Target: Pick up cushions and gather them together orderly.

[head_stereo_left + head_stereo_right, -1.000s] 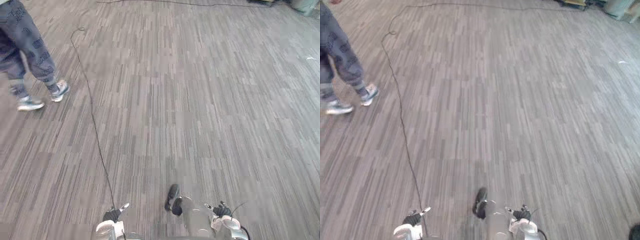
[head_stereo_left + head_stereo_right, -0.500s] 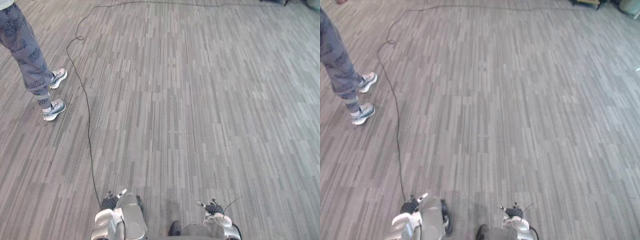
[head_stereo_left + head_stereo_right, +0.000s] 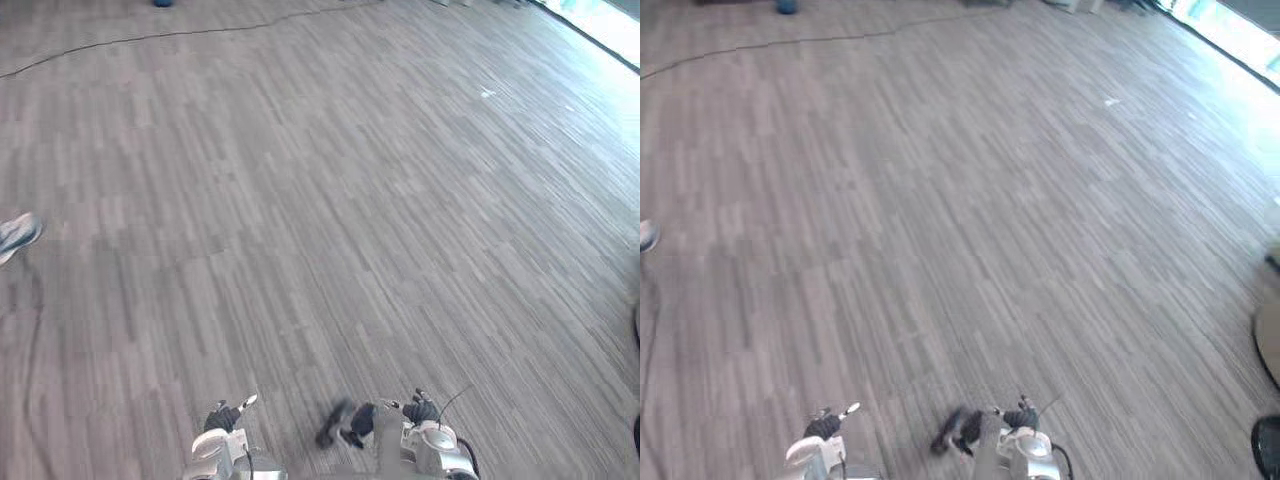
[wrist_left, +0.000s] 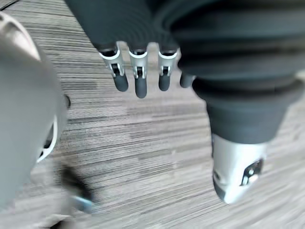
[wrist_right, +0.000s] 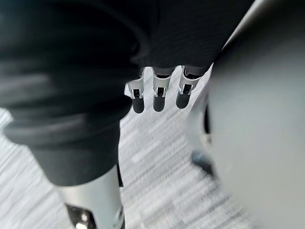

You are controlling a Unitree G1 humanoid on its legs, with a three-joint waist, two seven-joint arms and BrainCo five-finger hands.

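You are looking down over a wide stretch of grey striped carpet floor [image 3: 330,200], with a person's shoe [image 3: 15,235] poking in at 9 o'clock. Your left hand [image 4: 139,81] and right hand [image 5: 157,98] are hanging low at your sides, fingers straight and apart, gripping nothing, so neither is carrying a cushion. The likeliest candidate is a pale rounded shape [image 3: 1270,340] peeking in at 4 o'clock, with a dark shape [image 3: 1267,445] sitting just nearer to you. I cannot tell whether either is a cushion.

I judge that you are searching at this step. Try turning toward 4 o'clock until that pale shape is sitting whole in front of you, keeping both hands loose while you are walking. Which way it is pointing, and how its long axis is running, cannot be told from the sliver showing.
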